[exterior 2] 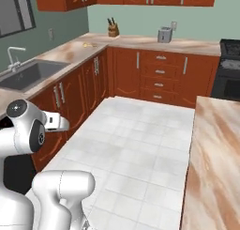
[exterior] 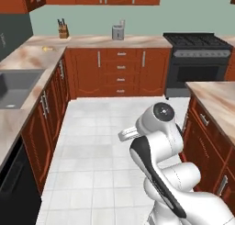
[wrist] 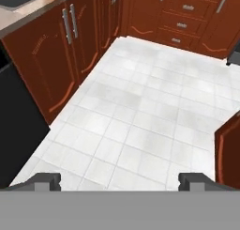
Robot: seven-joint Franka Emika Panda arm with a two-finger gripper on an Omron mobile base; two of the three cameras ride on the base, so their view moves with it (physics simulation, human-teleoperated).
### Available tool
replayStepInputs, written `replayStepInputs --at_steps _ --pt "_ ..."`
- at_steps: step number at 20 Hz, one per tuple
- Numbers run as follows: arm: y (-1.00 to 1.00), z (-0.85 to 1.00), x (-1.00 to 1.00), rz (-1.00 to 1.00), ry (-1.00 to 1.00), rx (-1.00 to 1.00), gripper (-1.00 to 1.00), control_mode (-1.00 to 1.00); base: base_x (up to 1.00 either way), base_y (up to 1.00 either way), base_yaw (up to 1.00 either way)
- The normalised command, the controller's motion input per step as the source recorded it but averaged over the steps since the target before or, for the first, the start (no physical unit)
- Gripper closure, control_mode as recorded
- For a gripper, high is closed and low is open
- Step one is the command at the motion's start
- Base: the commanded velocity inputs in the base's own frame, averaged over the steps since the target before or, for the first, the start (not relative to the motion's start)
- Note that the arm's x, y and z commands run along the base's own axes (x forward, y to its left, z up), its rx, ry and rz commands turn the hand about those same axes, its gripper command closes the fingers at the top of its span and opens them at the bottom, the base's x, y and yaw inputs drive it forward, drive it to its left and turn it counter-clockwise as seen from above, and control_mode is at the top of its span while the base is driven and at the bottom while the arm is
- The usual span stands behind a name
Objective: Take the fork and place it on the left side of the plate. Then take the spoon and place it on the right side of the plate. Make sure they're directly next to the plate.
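Left base view
- Arm: the white arm (exterior: 160, 155) rises folded from the lower right, above the floor (exterior: 92, 146) of pale tiles.
- Left counter: a marbled worktop holds a grey sink (exterior: 18, 86); red-brown cabinet doors run below it, with a black panel (exterior: 13, 187) at the near end.
- Back counter: a knife block (exterior: 63, 32) stands near the corner, and a grey toaster (exterior: 118, 32) stands further right.
- Small yellow thing: a small yellow thing (exterior: 46, 48) lies on the corner counter, left of the knife block. It is too small to tell whether it is one of the task's pieces.
- Stove: the black stove (exterior: 197, 59) stands at the right end of the back wall.
- Near right: a second worktop (exterior: 215, 100) runs along the right edge.

Right base view
- Arm: the arm rises at the lower left, elbow bent, in front of the left cabinets.
- Sink: it is on the left counter, with a faucet (exterior 2: 14, 55) behind it.
- Back counter: the small yellow thing lies left of the knife block, and the toaster stands well to the right.
- Second worktop: it fills the lower right and is bare where it shows.

Hand view
- Gripper: the gripper (wrist: 120, 182) has its two dark fingertips (wrist: 47, 181) spread wide apart, with nothing between them.
- Below the hand: the camera looks down on the tiled floor.
- Around: cabinet doors with metal handles are at upper left, drawers are at the top, and the black panel is at left.
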Motion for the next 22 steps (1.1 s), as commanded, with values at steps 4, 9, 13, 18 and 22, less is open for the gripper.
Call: replayStepInputs --at_steps 4,9,13,18,22 --pt "0.0 0.0 0.0 0.0 0.0 0.0 -1.0 1.0 1.0 0.01 -0.05" --pt "0.0 0.0 0.0 0.0 0.0 0.0 -1.0 1.0 1.0 0.19 -0.1" --pt "0.0 0.0 0.0 0.0 0.0 0.0 -1.0 1.0 1.0 0.34 -0.11" --pt "0.0 0.0 0.0 0.0 0.0 0.0 -1.0 1.0 1.0 0.43 -0.08" --pt "0.0 0.0 0.0 0.0 0.0 0.0 -1.0 1.0 1.0 0.4 -0.02"
